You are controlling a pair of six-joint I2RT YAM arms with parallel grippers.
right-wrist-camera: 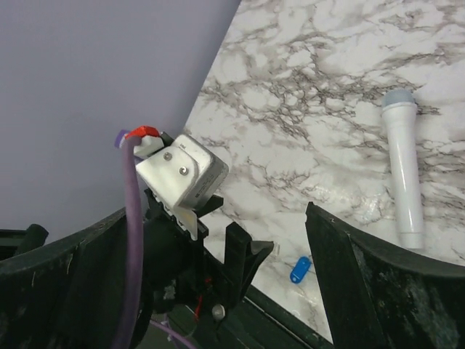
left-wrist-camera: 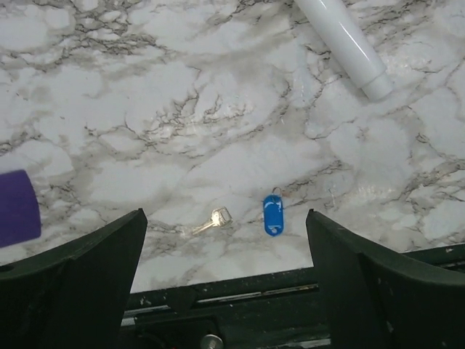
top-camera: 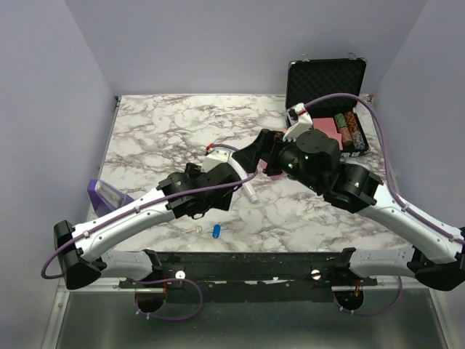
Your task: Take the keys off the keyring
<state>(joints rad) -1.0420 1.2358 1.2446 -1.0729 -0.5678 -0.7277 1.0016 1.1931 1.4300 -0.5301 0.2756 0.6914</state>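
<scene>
A small metal key [left-wrist-camera: 214,219] lies flat on the marble table [left-wrist-camera: 182,109] near its front edge. A blue plastic tag [left-wrist-camera: 273,214] lies a short way to its right, apart from it. A thin wire keyring [left-wrist-camera: 277,191] shows at the tag's far end. From above, the key [top-camera: 197,228] and the tag [top-camera: 216,231] sit just below the left arm. My left gripper [left-wrist-camera: 225,280] hangs open above them, holding nothing. My right gripper [right-wrist-camera: 218,287] is open too and empty, raised over the table's middle and facing the left wrist. The tag [right-wrist-camera: 299,270] shows between its fingers.
A white microphone [left-wrist-camera: 341,43] lies beyond the key, partly under the arms [top-camera: 249,190]. A purple object [top-camera: 105,193] sits at the left edge. An open black case [top-camera: 325,76] with chips stands at the back right. A black rail [top-camera: 240,265] runs along the near edge.
</scene>
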